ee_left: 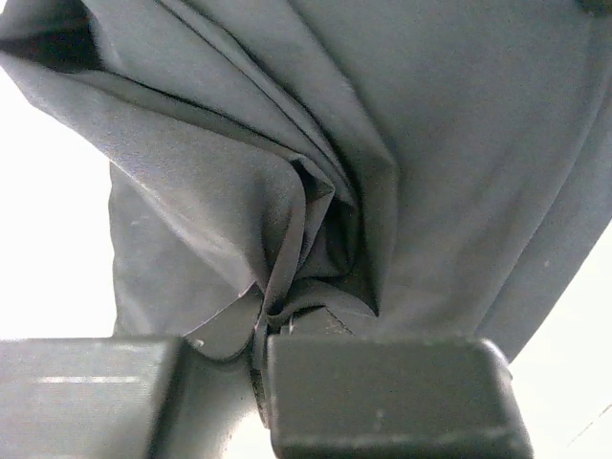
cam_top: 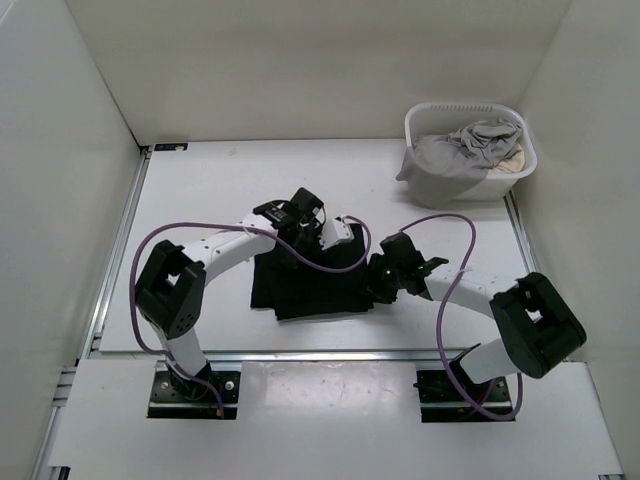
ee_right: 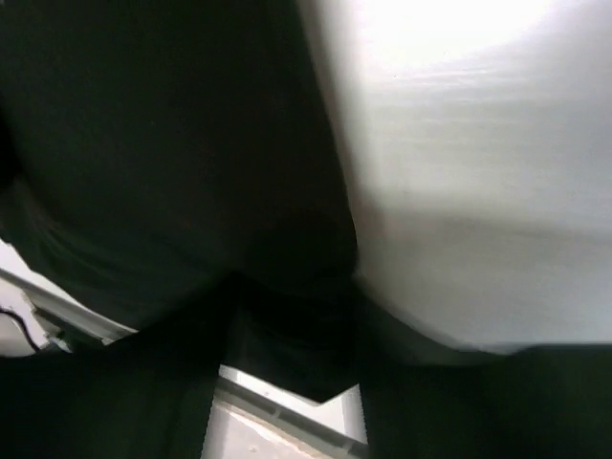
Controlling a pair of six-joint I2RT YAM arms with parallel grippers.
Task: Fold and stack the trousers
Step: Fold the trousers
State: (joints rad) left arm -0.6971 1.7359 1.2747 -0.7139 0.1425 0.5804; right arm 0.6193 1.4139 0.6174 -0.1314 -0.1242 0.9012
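Note:
The black trousers (cam_top: 305, 290) lie partly folded in the middle of the white table. My left gripper (cam_top: 300, 228) is over their far edge and is shut on a bunched fold of the fabric; the left wrist view shows the gathered cloth (ee_left: 430, 143) pinched where the jaws meet (ee_left: 260, 378). My right gripper (cam_top: 378, 280) is at the trousers' right edge. The right wrist view is dark and blurred: black fabric (ee_right: 172, 143) fills the upper left, and a fold sits between the two fingers (ee_right: 292, 325), which are closing on it.
A white laundry basket (cam_top: 425, 125) stands at the back right, holding a light grey garment (cam_top: 450, 160) and a beige cloth (cam_top: 515, 157). White walls enclose the table on three sides. A metal rail (cam_top: 300, 355) runs along the near edge.

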